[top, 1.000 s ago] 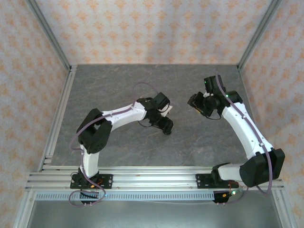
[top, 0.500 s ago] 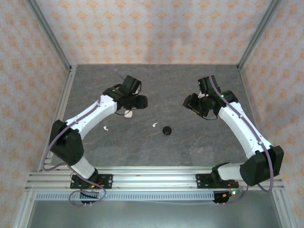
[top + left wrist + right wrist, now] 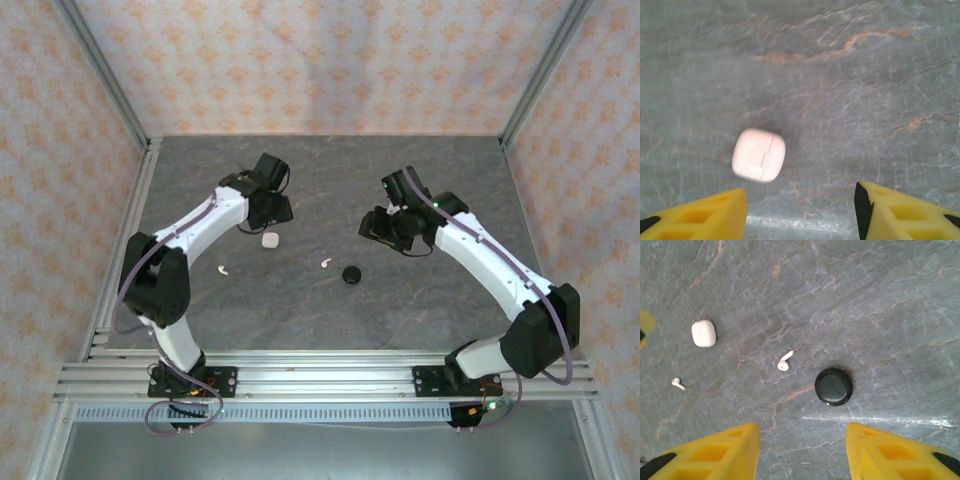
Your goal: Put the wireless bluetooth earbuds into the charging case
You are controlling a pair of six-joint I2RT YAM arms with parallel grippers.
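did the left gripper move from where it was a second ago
Yes. The left gripper swung left and toward the far wall, away from the black round case, ending beside the white case.

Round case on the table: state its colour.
The round case is glossy black, clearest in the right wrist view.

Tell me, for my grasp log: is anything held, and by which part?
Nothing is held: left gripper and right gripper stand open; white case and black case lie free.

No lettering or number is legible on the white case [image 3: 759,155] or black case [image 3: 833,386].
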